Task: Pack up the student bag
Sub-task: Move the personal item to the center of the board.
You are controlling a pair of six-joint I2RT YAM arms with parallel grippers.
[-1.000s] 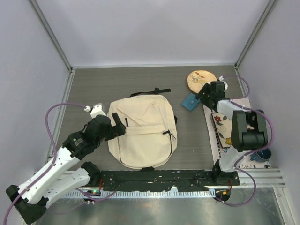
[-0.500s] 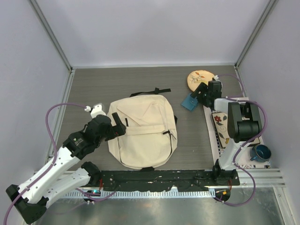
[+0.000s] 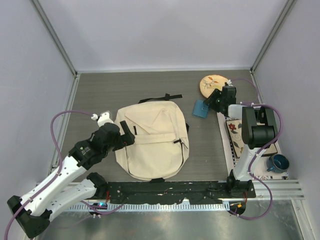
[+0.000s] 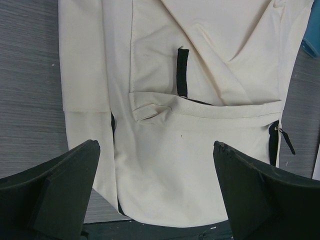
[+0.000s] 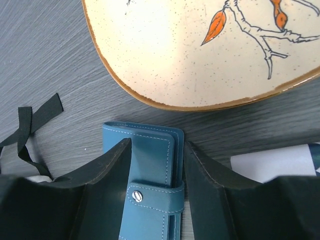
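Top external view has the student bag [image 3: 152, 142] lying flat at the middle of the table [image 3: 100, 90], flap side up, its black carry strap [image 3: 161, 98] at the far end; the left gripper [image 3: 128, 135] hangs over the bag's left edge with its jaws spread wide, holding nothing. Left wrist view agrees: the two dark fingers [image 4: 60, 195] stand far apart, and between them lie the cream cloth, the front pocket's flap and a short black tab [image 4: 182, 72].

To the far right, the right gripper [image 3: 214, 101] is down at a small blue wallet [image 3: 201, 108], which lies just beside a round tan plate [image 3: 212, 84] painted with twigs and orange leaves. In the right wrist view the fingers [image 5: 112, 175] stand partway closed on either side of the wallet [image 5: 150, 150] — one overlaps its left part, the other sits against its right edge; whether they truly clamp it I cannot tell.

A floral mat [image 3: 236, 134] lies along the right side, under the right arm; a blue cup [image 3: 278, 162] stands near its near end.
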